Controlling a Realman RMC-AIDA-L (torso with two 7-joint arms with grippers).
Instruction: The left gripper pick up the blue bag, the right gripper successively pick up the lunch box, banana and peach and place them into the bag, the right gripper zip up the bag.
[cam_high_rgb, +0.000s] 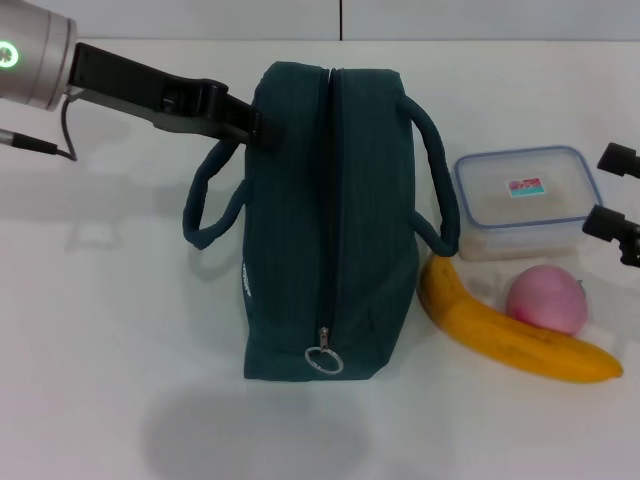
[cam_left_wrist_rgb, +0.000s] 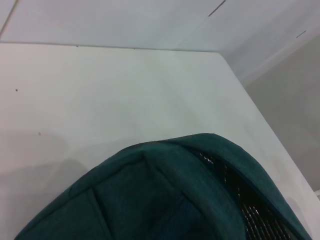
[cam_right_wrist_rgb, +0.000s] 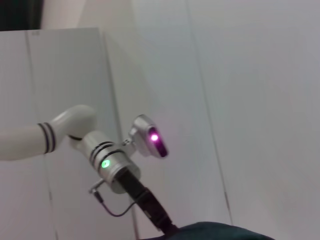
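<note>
Centre of the head view: blue bag (cam_high_rgb: 330, 220) upright on the table (cam_high_rgb: 100, 330), zipper closed, pull ring (cam_high_rgb: 323, 359) at lower end; left gripper (cam_high_rgb: 262, 128) at bag's upper-left edge, jaw state cannot be told; right gripper (cam_high_rgb: 612, 190) at right edge, jaws spread; lunch box (cam_high_rgb: 525, 200), banana (cam_high_rgb: 510, 335), peach (cam_high_rgb: 546, 298) right of the bag.

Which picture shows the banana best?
The head view. The whole banana lies there on the table, right of the bag and in front of the peach. The left wrist view shows only the bag's top and bare table. The right wrist view shows no banana.
</note>
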